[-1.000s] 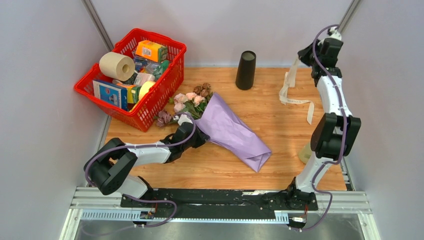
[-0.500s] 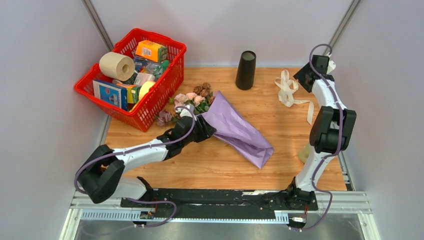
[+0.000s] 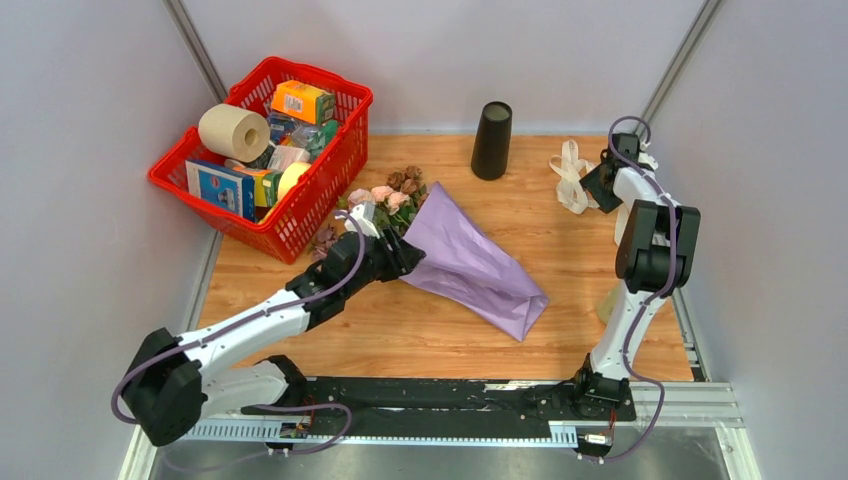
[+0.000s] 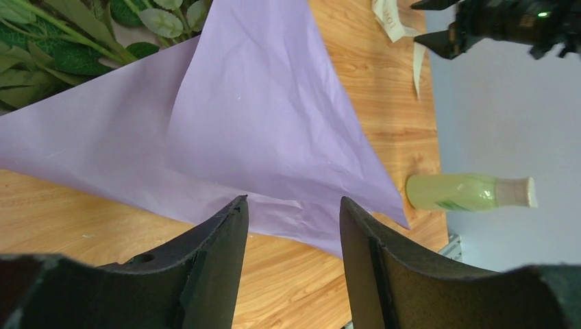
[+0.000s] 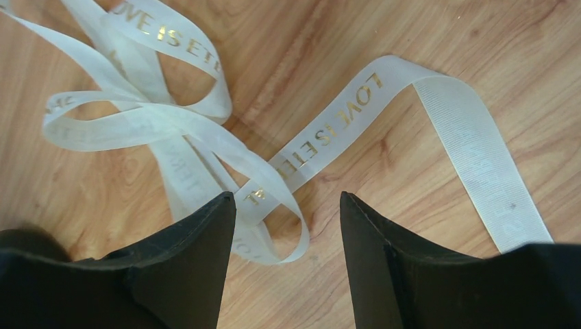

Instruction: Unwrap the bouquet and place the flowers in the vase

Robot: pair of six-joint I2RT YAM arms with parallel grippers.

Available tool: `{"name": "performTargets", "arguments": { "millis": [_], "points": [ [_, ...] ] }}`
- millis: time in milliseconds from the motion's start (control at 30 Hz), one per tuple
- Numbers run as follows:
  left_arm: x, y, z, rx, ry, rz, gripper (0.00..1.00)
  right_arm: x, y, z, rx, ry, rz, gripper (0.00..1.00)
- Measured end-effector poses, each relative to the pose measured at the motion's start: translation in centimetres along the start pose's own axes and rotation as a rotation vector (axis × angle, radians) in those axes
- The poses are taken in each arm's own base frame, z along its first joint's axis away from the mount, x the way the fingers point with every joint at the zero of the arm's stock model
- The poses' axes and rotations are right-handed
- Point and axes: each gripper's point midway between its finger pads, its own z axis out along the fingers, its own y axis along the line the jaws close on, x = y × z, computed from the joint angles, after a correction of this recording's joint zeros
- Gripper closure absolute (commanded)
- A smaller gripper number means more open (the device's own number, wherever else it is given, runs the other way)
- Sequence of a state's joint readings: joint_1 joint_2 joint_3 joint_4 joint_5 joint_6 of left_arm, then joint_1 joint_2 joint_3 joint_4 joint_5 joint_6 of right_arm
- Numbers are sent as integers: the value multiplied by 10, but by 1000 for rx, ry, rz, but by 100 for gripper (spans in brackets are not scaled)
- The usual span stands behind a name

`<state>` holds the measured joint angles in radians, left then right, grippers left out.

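The bouquet lies on the table, loosened, its lilac paper (image 3: 470, 265) (image 4: 260, 123) spread in a cone. The flowers (image 3: 385, 195) poke out toward the basket, and green leaves (image 4: 82, 34) show at the paper's top. My left gripper (image 3: 405, 255) (image 4: 294, 202) is open just above the paper's near-left edge, holding nothing. The cream ribbon (image 3: 572, 180) (image 5: 329, 130) lies loose on the wood at the back right. My right gripper (image 3: 592, 185) (image 5: 288, 199) hangs open right over it, empty. The black vase (image 3: 491, 140) stands upright at the back centre.
A red basket (image 3: 335, 165) full of groceries sits at the back left, close to the flower heads. A pale green bottle (image 3: 608, 305) (image 4: 466, 192) stands at the right edge beside the right arm. Grey walls close in the table.
Both grippers opened. The right arm came down from high up and let the ribbon fall onto the table. The left arm moved up and released the bouquet.
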<state>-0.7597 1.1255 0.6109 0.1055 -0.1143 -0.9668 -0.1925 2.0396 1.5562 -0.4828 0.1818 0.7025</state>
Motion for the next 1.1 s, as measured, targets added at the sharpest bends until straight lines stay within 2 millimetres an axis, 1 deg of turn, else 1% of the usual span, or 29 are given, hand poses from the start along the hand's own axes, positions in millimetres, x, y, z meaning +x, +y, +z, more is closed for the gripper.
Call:
{"name": "performTargets", "arguments": {
  "millis": [133, 267, 467, 567, 633, 700, 767, 867, 1100],
  "points": [
    [-10, -10, -16, 37, -25, 20, 40, 13, -9, 16, 37, 30, -1, 40],
    [-17, -16, -30, 60, -43, 34, 40, 21, -18, 27, 71, 41, -4, 41],
    [-23, -18, -47, 70, -63, 49, 40, 14, -19, 31, 93, 6, 14, 44],
    [-27, -18, -53, 72, -75, 56, 40, 9, -18, 35, 103, -11, 20, 49],
    [-30, -21, -57, 75, -84, 63, 40, 6, -18, 38, 110, -23, 24, 54],
    [-36, -26, -61, 85, -97, 69, 40, 2, -15, 42, 109, -34, 26, 60],
    [-42, -32, -64, 92, -109, 76, 40, -2, -11, 47, 101, -44, 28, 64],
    [-52, -39, -68, 101, -133, 89, 40, -8, 2, 55, 60, -56, 37, 65],
    [-56, -36, -71, 86, -154, 116, 40, -23, 38, 75, -52, -68, 41, 64]
  ]
}}
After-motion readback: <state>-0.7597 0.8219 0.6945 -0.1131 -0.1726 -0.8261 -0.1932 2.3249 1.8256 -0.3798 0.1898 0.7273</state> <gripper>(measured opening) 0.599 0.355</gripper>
